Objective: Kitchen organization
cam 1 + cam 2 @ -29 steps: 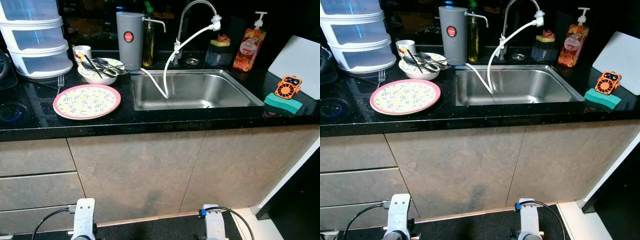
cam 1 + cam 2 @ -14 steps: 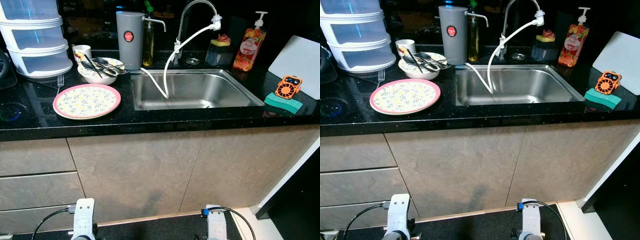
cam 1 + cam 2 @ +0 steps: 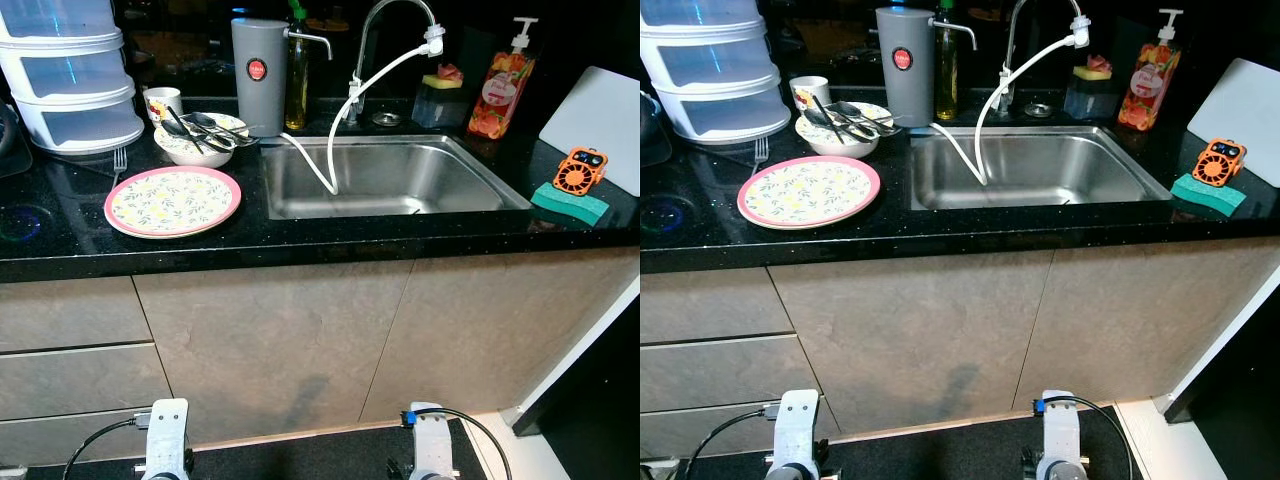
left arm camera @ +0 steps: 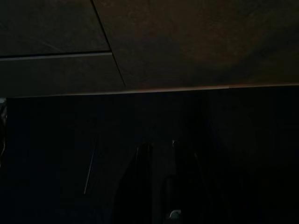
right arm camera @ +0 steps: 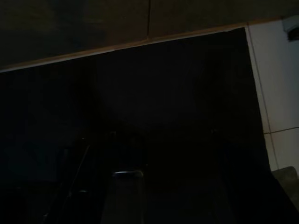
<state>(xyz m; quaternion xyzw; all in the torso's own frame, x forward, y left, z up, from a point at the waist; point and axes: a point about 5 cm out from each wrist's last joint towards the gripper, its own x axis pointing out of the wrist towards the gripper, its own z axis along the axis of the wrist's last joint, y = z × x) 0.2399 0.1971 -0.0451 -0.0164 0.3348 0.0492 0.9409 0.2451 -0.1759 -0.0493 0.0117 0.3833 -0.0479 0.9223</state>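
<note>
On the black counter point(image 3: 320, 238) a pink-rimmed floral plate point(image 3: 172, 201) lies left of the steel sink point(image 3: 400, 178). Behind the plate stands a white bowl point(image 3: 193, 145) holding several spoons, with a mug point(image 3: 163, 102) at its back and a fork point(image 3: 120, 163) to its left. A white hose point(image 3: 338, 125) runs from the faucet point(image 3: 388, 25) into the basin. Both arms hang low in front of the cabinets, the left arm point(image 3: 167, 440) and the right arm point(image 3: 428, 445). The left gripper point(image 4: 159, 151) and right gripper point(image 5: 168, 140) are dim shapes over dark floor.
A grey dispenser point(image 3: 258, 75) and an oil bottle point(image 3: 296, 80) stand behind the sink's left corner. Stacked white containers point(image 3: 68, 80) stand at far left. Soap bottle point(image 3: 497, 92), green sponge point(image 3: 567, 204), orange fan point(image 3: 579, 172) and white board point(image 3: 600, 120) are on the right.
The head view has shifted slightly. Nothing on the counter has moved, and both arms still hang low.
</note>
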